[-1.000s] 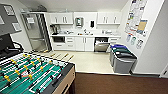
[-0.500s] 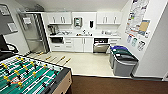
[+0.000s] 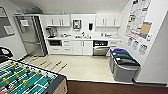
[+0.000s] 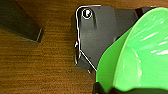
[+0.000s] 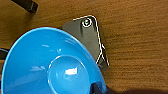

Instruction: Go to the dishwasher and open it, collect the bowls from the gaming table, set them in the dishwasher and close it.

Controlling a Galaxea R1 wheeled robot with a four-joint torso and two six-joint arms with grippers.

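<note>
the dishwasher sits in the white cabinet run across the kitchenette, its door seemingly ajar, though that's hard to tell from here. a green bowl looms by the left wrist, a blue bowl by the right; whether either claw grips, i cannot tell.

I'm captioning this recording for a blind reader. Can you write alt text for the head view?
A kitchenette with white cabinets lies ahead, its stainless-steel dishwasher under the counter. Grey bins stand along the right wall, a tall refrigerator stands at the left, and a foosball table is nearest.
</note>
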